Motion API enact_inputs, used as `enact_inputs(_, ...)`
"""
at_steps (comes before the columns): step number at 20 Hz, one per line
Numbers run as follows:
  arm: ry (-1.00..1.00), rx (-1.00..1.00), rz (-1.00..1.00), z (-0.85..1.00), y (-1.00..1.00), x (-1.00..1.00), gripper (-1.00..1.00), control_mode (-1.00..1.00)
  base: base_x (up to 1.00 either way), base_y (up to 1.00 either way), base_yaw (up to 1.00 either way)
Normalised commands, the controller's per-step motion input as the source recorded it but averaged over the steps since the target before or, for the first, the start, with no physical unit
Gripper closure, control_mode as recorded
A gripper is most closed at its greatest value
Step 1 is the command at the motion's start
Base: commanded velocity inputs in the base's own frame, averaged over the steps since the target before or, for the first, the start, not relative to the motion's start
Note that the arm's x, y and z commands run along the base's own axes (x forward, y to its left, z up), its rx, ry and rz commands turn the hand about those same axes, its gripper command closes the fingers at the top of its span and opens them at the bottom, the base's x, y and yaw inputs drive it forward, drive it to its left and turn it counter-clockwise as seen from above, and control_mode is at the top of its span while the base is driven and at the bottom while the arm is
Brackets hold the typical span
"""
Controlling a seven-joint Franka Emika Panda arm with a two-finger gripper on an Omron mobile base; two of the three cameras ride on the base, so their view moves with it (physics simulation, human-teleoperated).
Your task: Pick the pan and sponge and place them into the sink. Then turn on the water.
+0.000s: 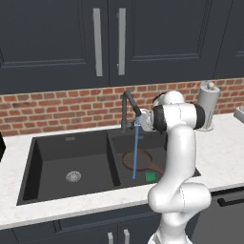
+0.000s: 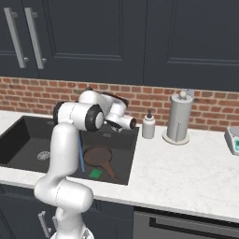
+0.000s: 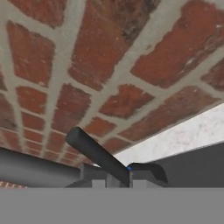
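The black sink (image 1: 57,155) has two basins. In its right basin lies the dark pan (image 1: 138,159) (image 2: 97,155), handle toward the front right. Beside that handle rests the green sponge (image 1: 150,177) (image 2: 95,173). From the spout of the dark faucet (image 1: 127,102) a thin blue stream of water (image 1: 135,147) (image 2: 81,156) falls onto the basin floor beside the pan. My gripper (image 3: 119,177) (image 1: 144,120) hangs behind the spout near the brick wall, shut, with the faucet's dark lever (image 3: 98,153) running down between its fingertips.
A paper towel holder (image 1: 208,105) (image 2: 179,116) and a white soap bottle (image 2: 149,125) stand on the counter right of the sink. A scale (image 2: 233,140) sits at the far right. The brick backsplash (image 3: 109,65) is close ahead of the hand.
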Motion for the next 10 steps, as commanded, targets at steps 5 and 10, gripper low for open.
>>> enact_inputs(5, 0.00, 0.12, 0.00, -0.13, 0.00, 0.00, 1.00, -1.00, 0.00, 0.00, 0.00)
enact_inputs(10, 0.00, 0.00, 0.00, 0.00, 0.00, 0.00, 1.00, -1.00, 0.00, 0.00, 0.00)
